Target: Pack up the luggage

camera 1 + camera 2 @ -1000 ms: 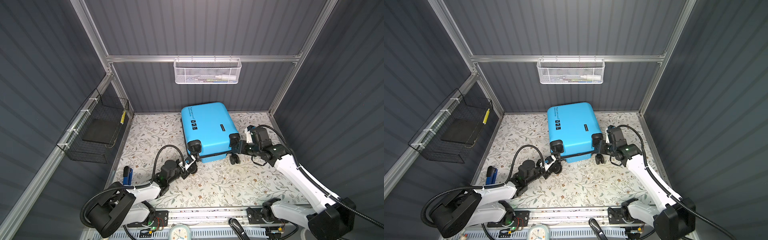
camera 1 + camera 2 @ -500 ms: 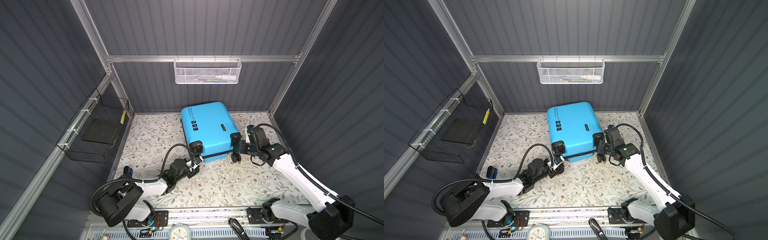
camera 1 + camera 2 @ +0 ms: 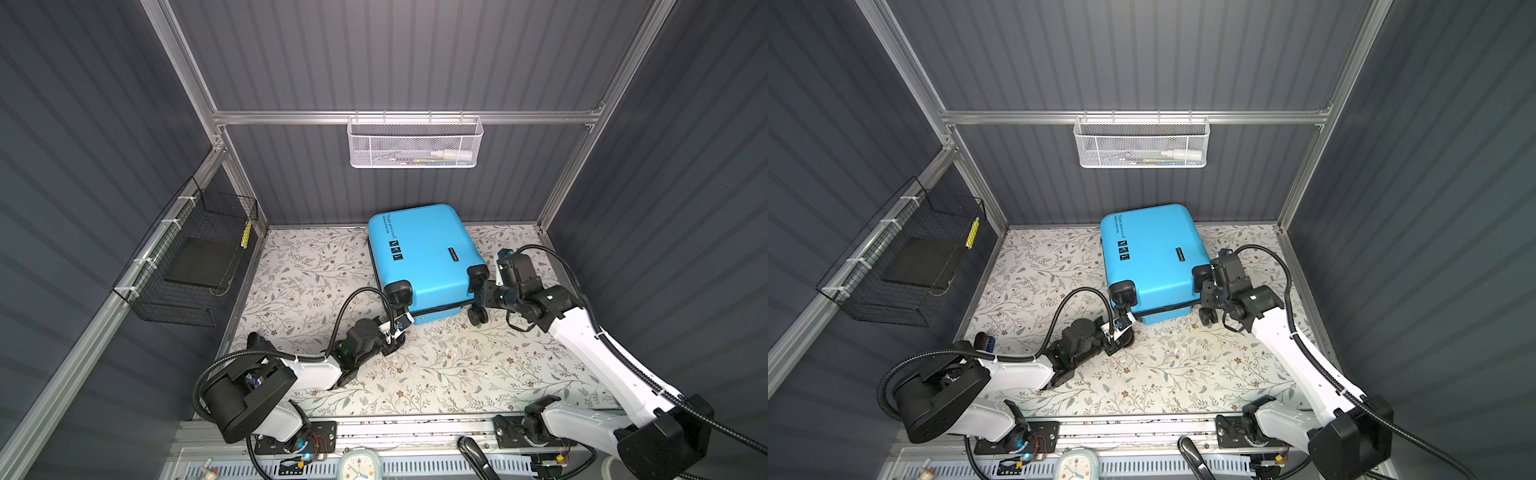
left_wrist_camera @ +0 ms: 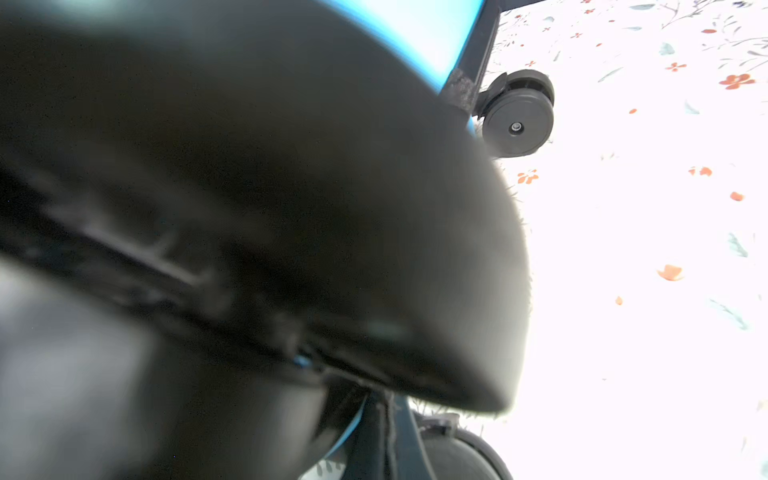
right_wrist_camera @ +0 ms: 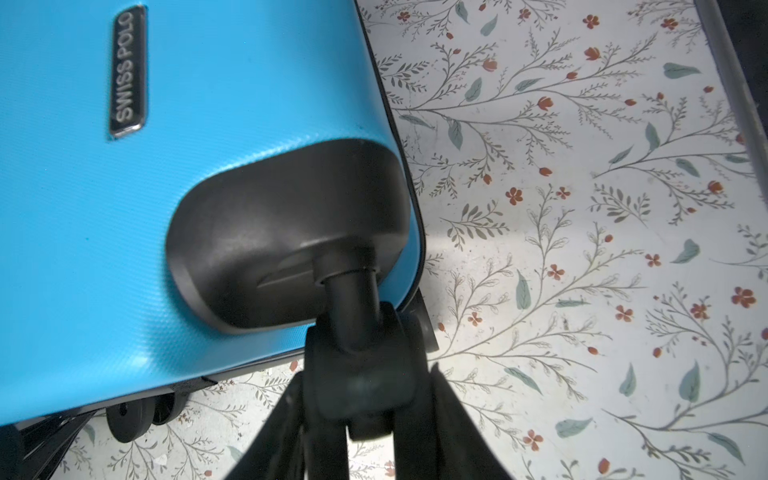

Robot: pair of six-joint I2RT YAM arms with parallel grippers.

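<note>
The luggage (image 3: 424,257) (image 3: 1150,257) is a bright blue hard-shell suitcase lying flat and closed on the floral table top, wheels toward the near side. My right gripper (image 5: 361,399) (image 3: 482,293) is shut on the black caster of its upper near-right wheel; one finger (image 5: 282,424) shows on each side of the caster. My left gripper (image 3: 395,332) (image 3: 1121,328) sits low at the near-left corner, by the lower wheel there. In the left wrist view a blurred black wheel housing (image 4: 291,187) hides its tips, and nothing shows whether it holds anything.
A white mesh basket (image 3: 415,143) with small items hangs on the back wall. A black wire basket (image 3: 195,266) holding a dark flat slab hangs on the left wall. A small clock (image 3: 360,467) lies at the front edge. Walls close in on three sides.
My left arm has swung right, bringing its gripper in under the suitcase's near-left corner. The suitcase's near end has shifted slightly to the right. The right gripper keeps its hold.
</note>
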